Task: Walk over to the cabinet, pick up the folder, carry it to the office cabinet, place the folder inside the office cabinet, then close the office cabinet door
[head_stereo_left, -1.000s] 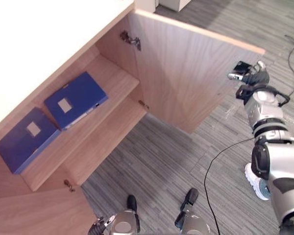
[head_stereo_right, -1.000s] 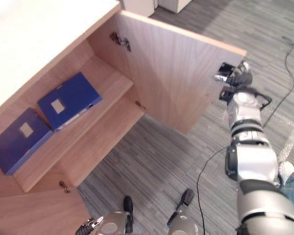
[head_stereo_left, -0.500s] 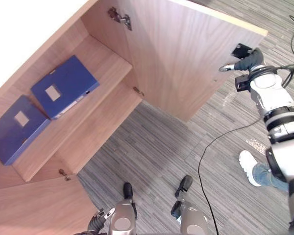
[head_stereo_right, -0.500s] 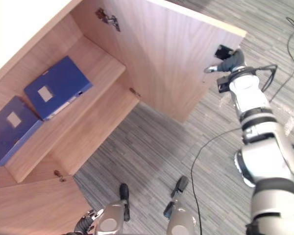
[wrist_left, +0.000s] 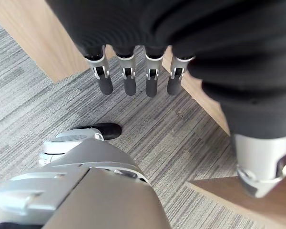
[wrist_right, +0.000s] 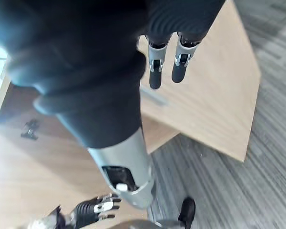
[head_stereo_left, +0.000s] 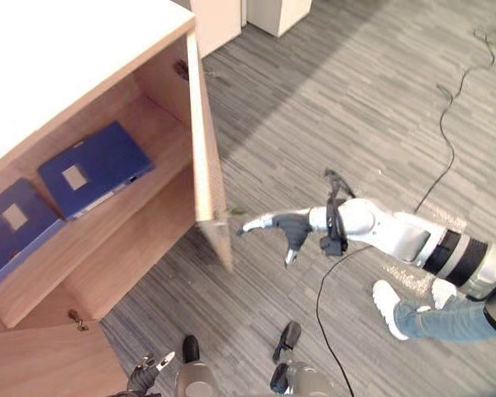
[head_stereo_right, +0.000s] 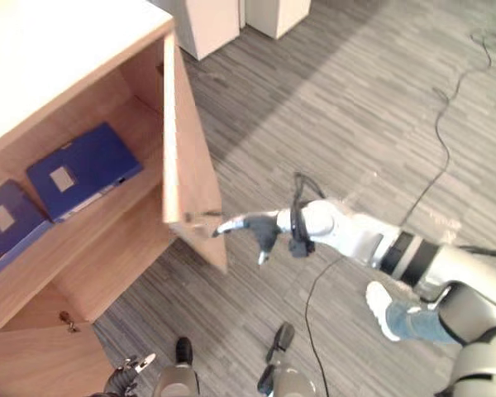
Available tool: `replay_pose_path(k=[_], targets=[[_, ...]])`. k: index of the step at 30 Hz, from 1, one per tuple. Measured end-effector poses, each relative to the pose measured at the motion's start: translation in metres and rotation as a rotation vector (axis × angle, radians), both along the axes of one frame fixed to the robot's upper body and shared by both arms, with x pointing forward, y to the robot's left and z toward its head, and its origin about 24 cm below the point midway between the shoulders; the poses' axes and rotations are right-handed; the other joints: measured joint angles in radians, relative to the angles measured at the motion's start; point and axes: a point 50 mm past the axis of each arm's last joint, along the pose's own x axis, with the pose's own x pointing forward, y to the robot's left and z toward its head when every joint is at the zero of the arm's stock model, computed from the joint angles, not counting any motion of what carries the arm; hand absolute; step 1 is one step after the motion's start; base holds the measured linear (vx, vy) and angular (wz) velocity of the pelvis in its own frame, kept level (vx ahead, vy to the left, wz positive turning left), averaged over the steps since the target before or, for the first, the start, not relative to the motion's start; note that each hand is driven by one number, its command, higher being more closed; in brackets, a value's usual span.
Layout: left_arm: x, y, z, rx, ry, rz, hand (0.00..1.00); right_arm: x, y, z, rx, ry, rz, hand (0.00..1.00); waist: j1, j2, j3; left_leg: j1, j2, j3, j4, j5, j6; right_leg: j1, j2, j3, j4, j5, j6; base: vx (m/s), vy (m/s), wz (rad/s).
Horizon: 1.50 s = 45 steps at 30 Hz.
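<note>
right hand [wrist_right: 155,71] fingers straight, before wooden door [wrist_right: 214,105]; grey carpet [wrist_right: 243,191] beside

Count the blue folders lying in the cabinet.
2. The first folder lies on the shelf nearer the door; the second folder lies beside it, cut by the picture's edge. Others may be hidden.

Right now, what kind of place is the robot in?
Probably an office: grey striped carpet on the floor, and a wooden cabinet with blue folders lying on its shelf.

Bright even light, cabinet top [head_stereo_left: 58,58] washed out, soft shadows
</note>
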Motion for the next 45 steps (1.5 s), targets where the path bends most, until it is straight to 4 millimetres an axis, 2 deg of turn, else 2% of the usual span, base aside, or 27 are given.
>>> replay_pose_path(k=[5,8,11,12,13,14,15,16,17,20,21,22,23,24,25,26,27,28,29,30,31,35,38,40,41,43,45], targets=[[-0.007,0.011,0.001,0.014,0.021,0.030,0.00,-0.017,-0.007,-0.030,-0.017,0.140,0.001,0.00,0.007,-0.053,-0.046,0.026,0.000,-0.002,-0.019,0.000,0.000,0.027,0.000,0.001,-0.001,-0.009,0.007,-0.02,0.041,0.06],[-0.007,0.012,0.001,0.011,0.019,0.045,0.00,-0.028,-0.006,-0.044,0.015,0.223,0.003,0.00,0.027,-0.062,-0.054,0.012,0.000,-0.004,0.000,-0.005,0.008,0.032,-0.002,0.001,0.000,-0.022,0.018,-0.10,0.060,0.20],[-0.008,0.015,0.002,0.012,0.012,0.079,0.00,-0.034,-0.003,-0.065,0.026,0.300,-0.015,0.00,0.059,-0.073,-0.045,-0.081,0.007,0.010,0.186,-0.028,0.053,0.072,-0.021,-0.042,0.003,-0.025,0.023,-0.10,0.046,0.59],[-0.010,0.015,0.001,0.011,0.016,0.082,0.00,-0.035,-0.005,-0.074,0.028,0.323,-0.036,0.00,0.072,-0.072,-0.044,-0.085,0.011,0.047,0.211,-0.023,0.070,0.093,-0.026,-0.066,0.003,-0.027,0.023,-0.12,0.055,1.05],[-0.008,0.013,0.001,0.007,0.013,0.076,0.00,-0.038,-0.012,-0.088,0.026,0.351,-0.084,0.00,0.079,-0.075,-0.044,-0.097,0.010,0.146,0.210,-0.002,0.125,0.118,-0.043,-0.123,0.003,-0.038,0.027,-0.09,0.097,1.14],[-0.006,0.011,0.001,0.004,0.012,0.067,0.00,-0.040,-0.017,-0.096,0.023,0.363,-0.112,0.00,0.078,-0.078,-0.044,-0.093,0.006,0.208,0.196,0.009,0.145,0.127,-0.060,-0.153,0.004,-0.044,0.029,-0.08,0.163,1.49],[-0.004,0.005,-0.001,-0.010,0.012,0.057,0.00,-0.043,-0.027,-0.112,0.037,0.396,-0.191,0.00,0.072,-0.073,-0.046,-0.095,0.014,0.358,0.212,-0.037,0.196,0.135,-0.072,-0.212,0.011,-0.048,0.034,-0.04,0.174,1.30],[-0.006,0.000,-0.003,-0.020,0.025,0.041,0.00,-0.044,-0.032,-0.127,0.051,0.418,-0.260,0.00,0.073,-0.058,-0.053,-0.095,0.021,0.446,0.202,-0.075,0.215,0.143,-0.068,-0.251,0.014,-0.052,0.040,-0.04,0.208,1.35],[-0.011,-0.002,-0.005,-0.025,0.050,0.023,0.00,-0.045,-0.031,-0.146,0.075,0.452,-0.341,0.00,0.074,-0.063,-0.050,-0.093,0.007,0.447,0.158,-0.065,0.171,0.150,-0.072,-0.281,0.016,-0.052,0.047,-0.02,0.141,1.11],[-0.010,-0.015,-0.010,-0.057,0.075,-0.014,0.00,-0.041,-0.036,-0.196,0.112,0.519,-0.625,0.00,0.066,-0.063,-0.049,-0.058,-0.102,0.374,-0.002,-0.007,0.159,0.187,-0.115,-0.348,0.014,-0.046,0.058,0.01,0.146,1.23],[-0.008,-0.018,-0.010,-0.072,0.069,-0.006,0.00,-0.043,-0.041,-0.220,0.167,0.574,-0.835,0.00,0.064,-0.053,-0.053,-0.041,-0.147,0.322,-0.067,0.016,0.155,0.214,-0.134,-0.401,0.022,-0.046,0.069,0.06,0.163,1.42],[-0.007,-0.021,-0.011,-0.100,0.053,0.032,0.00,-0.051,-0.049,-0.241,0.249,0.631,-1.098,0.00,0.060,-0.047,-0.058,-0.023,-0.187,0.272,-0.125,0.032,0.147,0.243,-0.156,-0.462,0.032,-0.056,0.089,0.09,0.151,1.46],[-0.007,-0.021,-0.011,-0.110,0.048,0.049,0.00,-0.056,-0.052,-0.250,0.291,0.666,-1.220,0.00,0.060,-0.044,-0.059,-0.013,-0.204,0.257,-0.150,0.034,0.145,0.255,-0.168,-0.489,0.040,-0.062,0.097,0.14,0.145,1.57],[-0.008,-0.023,-0.012,-0.126,0.050,0.071,0.00,-0.070,-0.062,-0.264,0.358,0.729,-1.430,0.00,0.057,-0.036,-0.063,-0.008,-0.234,0.208,-0.172,0.038,0.145,0.282,-0.202,-0.547,0.092,-0.083,0.124,0.18,0.152,1.57],[-0.008,-0.024,-0.013,-0.135,0.056,0.088,0.00,-0.090,-0.074,-0.276,0.367,0.758,-1.623,0.00,0.058,-0.033,-0.065,0.001,-0.266,0.158,-0.169,0.042,0.150,0.308,-0.265,-0.599,0.189,-0.123,0.149,0.23,0.207,1.56],[-0.008,-0.023,-0.013,-0.137,0.055,0.093,0.00,-0.100,-0.080,-0.282,0.357,0.767,-1.697,0.00,0.059,-0.035,-0.064,0.010,-0.286,0.132,-0.169,0.043,0.152,0.324,-0.299,-0.617,0.247,-0.146,0.152,0.27,0.285,1.85],[-0.008,-0.023,-0.013,-0.128,0.066,0.079,0.00,-0.131,-0.099,-0.294,0.301,0.768,-1.871,0.00,0.044,-0.035,-0.069,0.030,-0.349,0.027,-0.165,0.064,0.183,0.379,-0.400,-0.636,0.402,-0.173,0.135,0.27,0.310,2.13],[-0.007,-0.024,-0.012,-0.124,0.068,0.060,0.00,-0.154,-0.109,-0.301,0.266,0.784,-1.977,0.00,0.025,-0.034,-0.082,0.034,-0.380,-0.052,-0.159,0.080,0.207,0.370,-0.466,-0.570,0.547,-0.172,0.038,0.23,0.265,2.01],[-0.005,-0.024,-0.012,-0.123,0.065,0.056,0.00,-0.157,-0.110,-0.302,0.262,0.787,-1.989,0.00,0.019,-0.033,-0.082,0.037,-0.381,-0.066,-0.159,0.082,0.215,0.363,-0.473,-0.544,0.572,-0.181,0.020,0.18,0.165,1.67],[0.003,-0.026,-0.011,-0.120,0.050,0.051,0.00,-0.168,-0.109,-0.305,0.277,0.818,-2.047,0.00,0.013,-0.030,-0.078,0.040,-0.377,-0.130,-0.147,0.087,0.229,0.311,-0.443,-0.355,0.619,-0.252,0.037,0.15,0.077,1.19],[0.008,-0.027,-0.010,-0.123,0.037,0.050,0.00,-0.176,-0.106,-0.307,0.289,0.840,-2.071,0.00,0.011,-0.026,-0.077,0.044,-0.369,-0.177,-0.136,0.082,0.232,0.276,-0.386,-0.226,0.600,-0.297,0.072,0.13,0.027,1.25],[0.016,-0.027,-0.008,-0.110,0.021,0.009,0.00,-0.196,-0.101,-0.312,0.361,0.891,-2.166,0.00,-0.032,-0.024,-0.076,0.043,-0.359,-0.332,-0.085,0.057,0.213,0.187,-0.231,0.164,0.464,-0.340,0.124,0.07,-0.089,1.16],[0.017,-0.027,-0.008,-0.110,0.015,0.009,0.00,-0.213,-0.099,-0.315,0.428,0.941,-2.268,0.00,-0.042,-0.032,-0.082,0.042,-0.357,-0.425,-0.067,0.040,0.192,0.153,-0.208,0.278,0.427,-0.336,0.126,-0.03,-0.179,1.16],[0.014,-0.023,-0.007,-0.105,0.009,0.034,0.00,-0.220,-0.096,-0.317,0.428,0.966,-2.285,0.00,-0.040,-0.061,-0.103,0.041,-0.361,-0.455,-0.071,0.036,0.175,0.149,-0.200,0.286,0.381,-0.272,0.150,0.00,-0.273,0.76],[0.009,-0.015,-0.007,-0.092,0.009,0.066,0.00,-0.221,-0.089,-0.318,0.434,0.989,-2.278,0.00,-0.040,-0.091,-0.124,0.043,-0.362,-0.463,-0.089,0.038,0.155,0.142,-0.195,0.272,0.346,-0.217,0.156,0.04,-0.326,0.26],[0.003,-0.015,-0.008,-0.097,0.021,0.095,0.00,-0.217,-0.084,-0.318,0.453,1.003,-2.258,0.00,-0.038,-0.092,-0.154,0.039,-0.322,-0.467,-0.119,0.043,0.121,0.166,-0.158,0.269,0.268,-0.237,0.164,0.05,-0.353,-0.04],[0.001,-0.014,-0.009,-0.101,0.029,0.111,0.00,-0.212,-0.082,-0.317,0.468,1.003,-2.229,0.00,-0.043,-0.092,-0.155,0.038,-0.281,-0.470,-0.161,0.067,0.082,0.183,-0.115,0.257,0.187,-0.269,0.138,0.03,-0.322,-0.06]])
